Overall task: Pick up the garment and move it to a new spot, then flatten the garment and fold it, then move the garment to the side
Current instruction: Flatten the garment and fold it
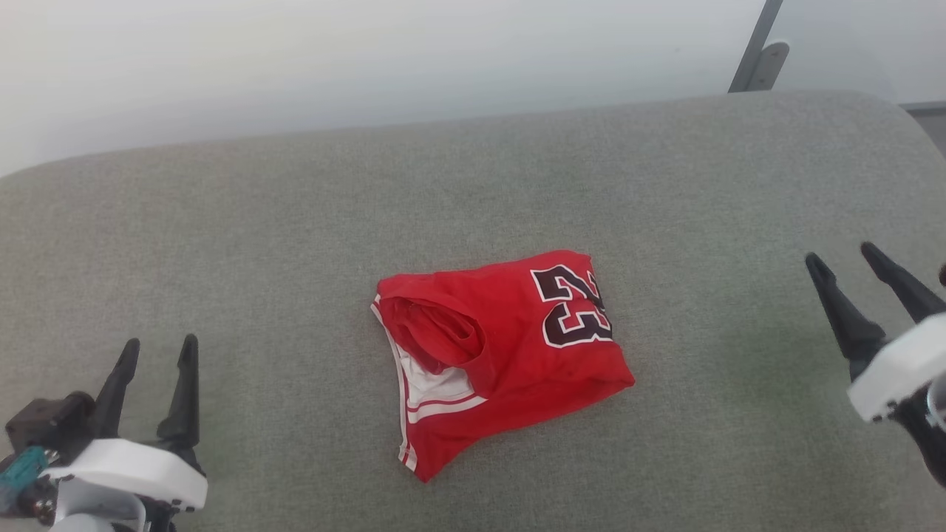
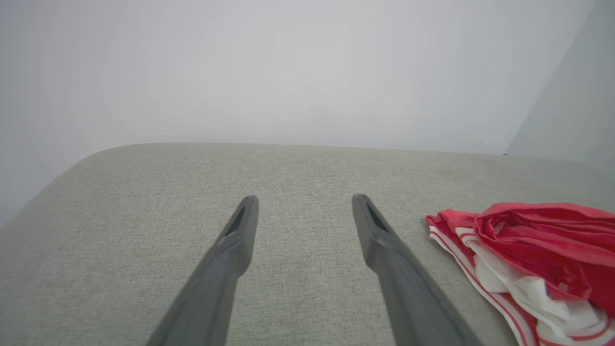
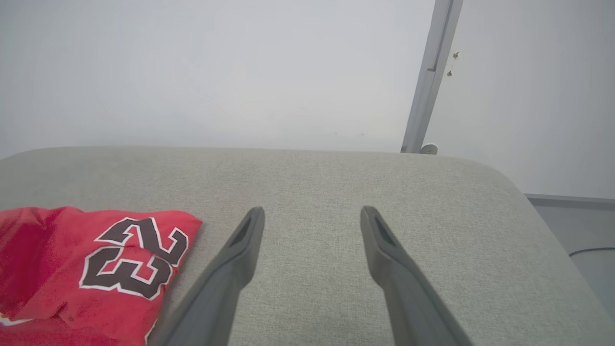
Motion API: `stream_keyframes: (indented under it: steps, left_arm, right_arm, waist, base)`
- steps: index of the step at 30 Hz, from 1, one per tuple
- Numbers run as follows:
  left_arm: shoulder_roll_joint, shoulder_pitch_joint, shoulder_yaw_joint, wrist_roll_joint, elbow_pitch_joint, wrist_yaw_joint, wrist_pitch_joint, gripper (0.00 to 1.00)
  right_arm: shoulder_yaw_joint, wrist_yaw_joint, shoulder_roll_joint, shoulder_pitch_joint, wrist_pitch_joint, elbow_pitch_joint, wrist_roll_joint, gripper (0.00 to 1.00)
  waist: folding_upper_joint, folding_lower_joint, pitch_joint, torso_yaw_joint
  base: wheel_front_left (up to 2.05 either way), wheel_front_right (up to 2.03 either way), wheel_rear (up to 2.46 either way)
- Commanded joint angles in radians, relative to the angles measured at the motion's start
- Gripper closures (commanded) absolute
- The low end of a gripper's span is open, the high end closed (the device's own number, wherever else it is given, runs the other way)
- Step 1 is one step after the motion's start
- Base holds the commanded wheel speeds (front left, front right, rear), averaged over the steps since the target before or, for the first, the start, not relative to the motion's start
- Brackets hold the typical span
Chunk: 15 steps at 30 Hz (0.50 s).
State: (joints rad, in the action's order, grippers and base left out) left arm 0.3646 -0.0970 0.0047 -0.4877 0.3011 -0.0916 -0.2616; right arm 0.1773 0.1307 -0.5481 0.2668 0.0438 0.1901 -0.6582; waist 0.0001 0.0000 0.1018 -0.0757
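The garment (image 1: 502, 347) lies folded into a rough bundle in the middle of the grey cushion (image 1: 295, 222), red with white striped trim and a dark "23" outlined in white on top. My left gripper (image 1: 160, 349) hovers open at the lower left, well clear of the cloth. In the left wrist view the left gripper (image 2: 305, 204) is open over bare cushion, with the garment (image 2: 538, 250) off to the right. At the right edge my right gripper (image 1: 842, 255) stands open too. Its wrist view has the right gripper (image 3: 312, 214) open and the garment (image 3: 96, 259) at the left.
The cushion's back edge (image 1: 473, 122) meets a pale wall. A grey metal post (image 1: 754, 52) rises behind the right end, where the cushion's rounded corner (image 3: 509, 178) drops to a grey floor (image 3: 586, 230) with a dark cable.
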Motion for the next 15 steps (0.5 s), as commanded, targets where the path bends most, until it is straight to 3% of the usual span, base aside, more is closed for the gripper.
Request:
stream_keyframes:
  steps: [1, 8, 15]
  left_arm:
    - [-0.004, 0.018, 0.013, 0.012, -0.004, -0.004, -0.004, 0.0]
    - [-0.02, 0.055, 0.066, 0.038, -0.006, -0.018, -0.004, 0.0]
    - [-0.033, 0.078, 0.103, 0.05, -0.003, -0.029, -0.004, 0.0]
  right_arm:
    - [0.009, 0.0, -0.007, -0.021, -0.049, 0.022, 0.01, 0.0]
    - [0.032, 0.0, -0.018, -0.066, -0.218, 0.092, 0.038, 0.0]
    - [0.028, 0.0, -0.004, -0.091, -0.271, 0.112, 0.044, 0.0]
  waist:
    - [-0.0001, 0.0, -0.008, -0.001]
    - [-0.0001, 0.0, -0.03, 0.005]
    - [-0.0001, 0.0, -0.041, 0.012]
  base:
    - [0.0, 0.0, 0.0]
    - [0.0, 0.0, 0.0]
    - [0.0, 0.0, 0.0]
